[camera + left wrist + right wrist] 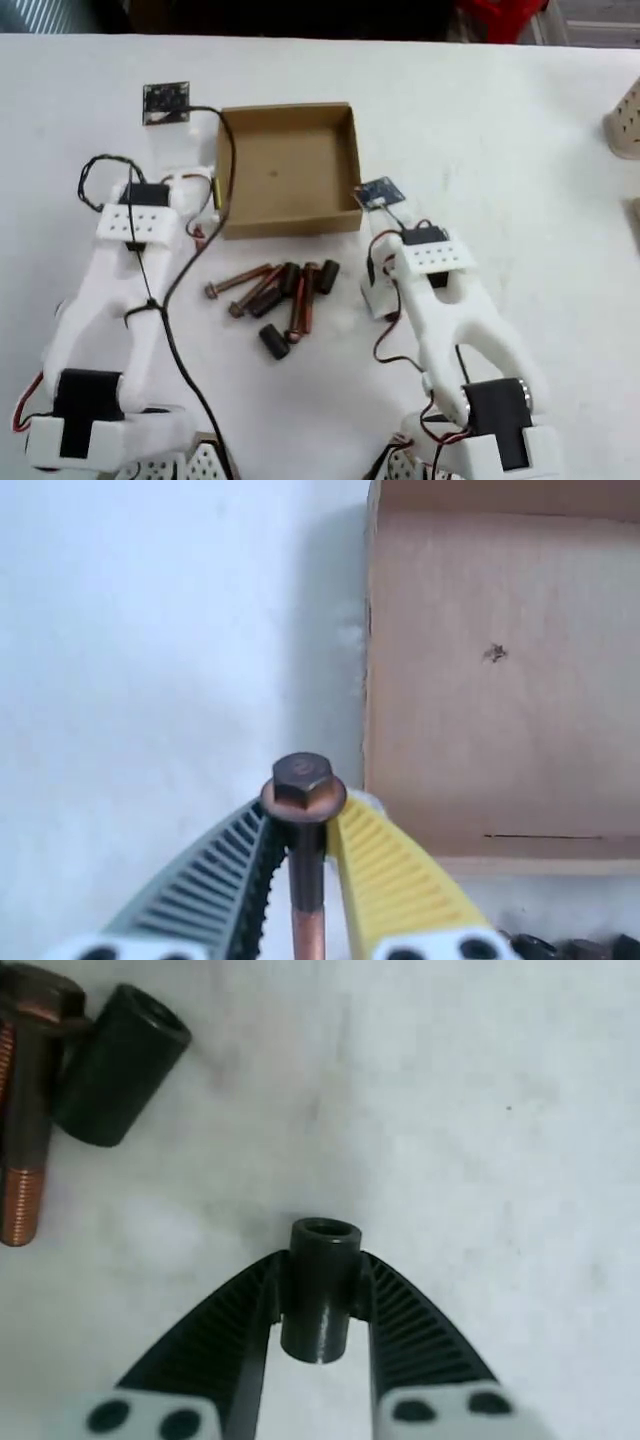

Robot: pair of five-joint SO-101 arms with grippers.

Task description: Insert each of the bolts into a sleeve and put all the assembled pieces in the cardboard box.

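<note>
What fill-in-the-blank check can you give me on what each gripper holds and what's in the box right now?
1. The left gripper is shut on a copper-coloured ____.
2. The right gripper is shut on a black ____.
3. The cardboard box holds ____ assembled pieces.
4. The loose sleeves lie on the ____ between the two arms.

Missing words: bolt; sleeve; no; table.
</note>
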